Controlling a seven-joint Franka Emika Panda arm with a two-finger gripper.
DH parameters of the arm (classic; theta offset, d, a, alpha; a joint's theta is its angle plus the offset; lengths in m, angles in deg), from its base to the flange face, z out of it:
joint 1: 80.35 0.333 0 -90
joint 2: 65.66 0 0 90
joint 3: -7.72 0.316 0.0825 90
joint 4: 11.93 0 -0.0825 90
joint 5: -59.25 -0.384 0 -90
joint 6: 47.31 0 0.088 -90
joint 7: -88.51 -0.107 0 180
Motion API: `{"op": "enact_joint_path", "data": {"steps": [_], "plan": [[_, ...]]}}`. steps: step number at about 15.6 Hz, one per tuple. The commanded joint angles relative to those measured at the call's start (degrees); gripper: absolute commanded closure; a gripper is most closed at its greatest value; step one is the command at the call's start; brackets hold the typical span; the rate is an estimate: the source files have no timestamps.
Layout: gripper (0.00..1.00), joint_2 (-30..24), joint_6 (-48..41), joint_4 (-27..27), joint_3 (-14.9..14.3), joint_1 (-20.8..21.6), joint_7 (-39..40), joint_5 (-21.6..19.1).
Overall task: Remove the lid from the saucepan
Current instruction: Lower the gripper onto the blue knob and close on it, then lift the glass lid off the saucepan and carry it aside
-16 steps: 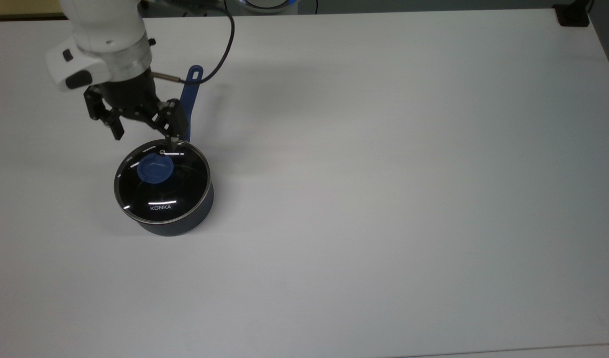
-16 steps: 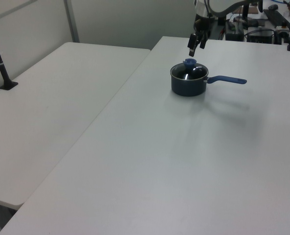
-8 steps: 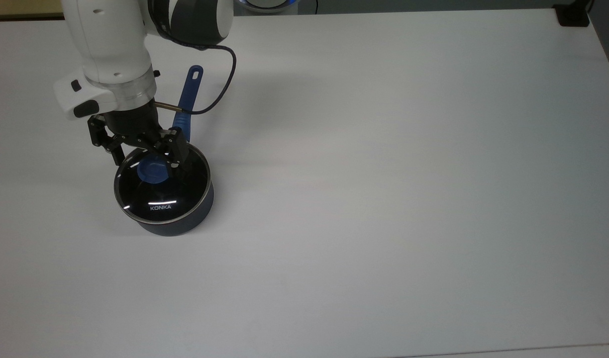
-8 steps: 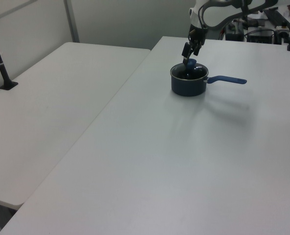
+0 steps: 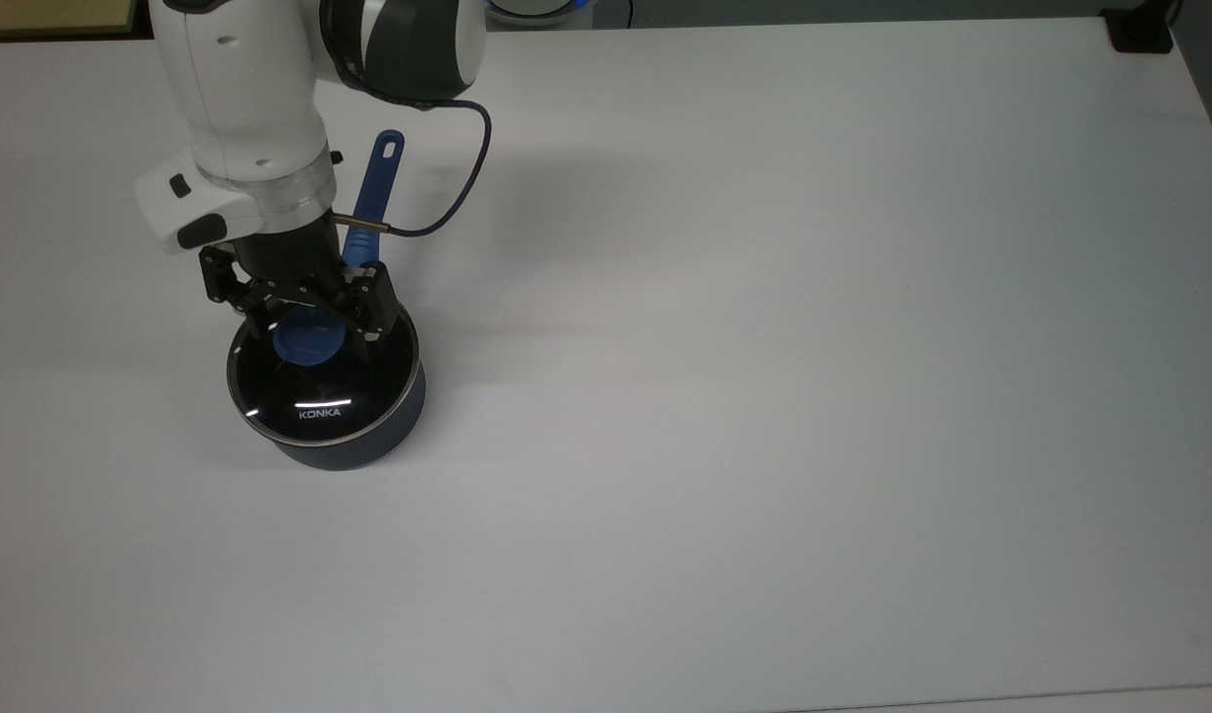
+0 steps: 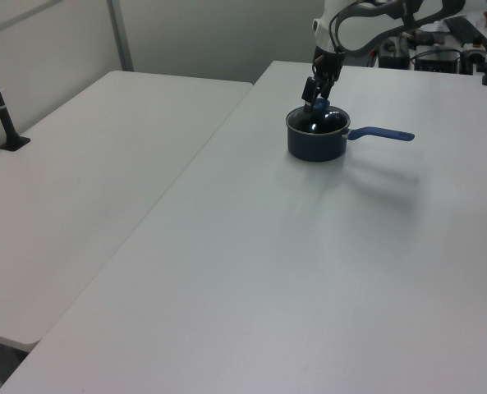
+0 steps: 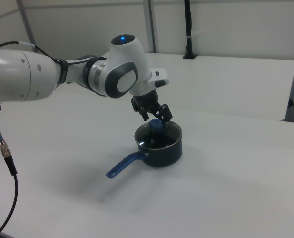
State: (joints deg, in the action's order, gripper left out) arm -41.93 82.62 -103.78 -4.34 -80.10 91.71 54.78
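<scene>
Seen in the top view, from left to right: white surface (image 5: 764, 396), bare at far left. Then the saucepan (image 5: 353, 451), standing upright near the top view's left side, with the lid (image 5: 319, 381) seated flat on its rim, "KONKA" lettering toward the lower edge. Blue knob (image 5: 309, 342) slightly above the centre of the glass disc. Directly over the knob, the end effector (image 5: 309, 319), spread apart, one finger on the top view's left of the knob and the other on the top view's right, the knob between them. Not clamped on anything yet; contact with the knob not possible to confirm.

Long blue handle (image 5: 373, 198) pointing away toward the upper edge, passing behind the wrist, a little to the right of the end effector. Rest of the surface to the right carrying nothing relevant.

In the right view, same relation: end effector (image 7: 155, 118) just above the pan, knob (image 7: 155, 125) directly below and between the fingers. In the left view, end effector (image 6: 315, 97) at the lid's top, handle (image 6: 380, 133) out to the left view's right.

Probably the step in hand: closing on the knob. Lid still on, so task not done. Knob lying straight under, so next move likely only a squeeze and a vertical lift.
</scene>
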Motion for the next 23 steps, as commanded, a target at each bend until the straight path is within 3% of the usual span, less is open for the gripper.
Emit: {"op": "enact_joint_path", "data": {"steps": [1,3,11,23], "plan": [[0.00,0.88,0.85,0.17,-0.78,0.63,1.19,-1.85],[0.00,0.88,0.93,0.17,-0.78,0.63,1.19,-1.77],[0.41,0.62,0.85,0.35,-0.78,0.63,3.39,-1.68],[0.42,-3.51,-0.29,0.00,-1.66,0.63,3.39,-1.68]]}}
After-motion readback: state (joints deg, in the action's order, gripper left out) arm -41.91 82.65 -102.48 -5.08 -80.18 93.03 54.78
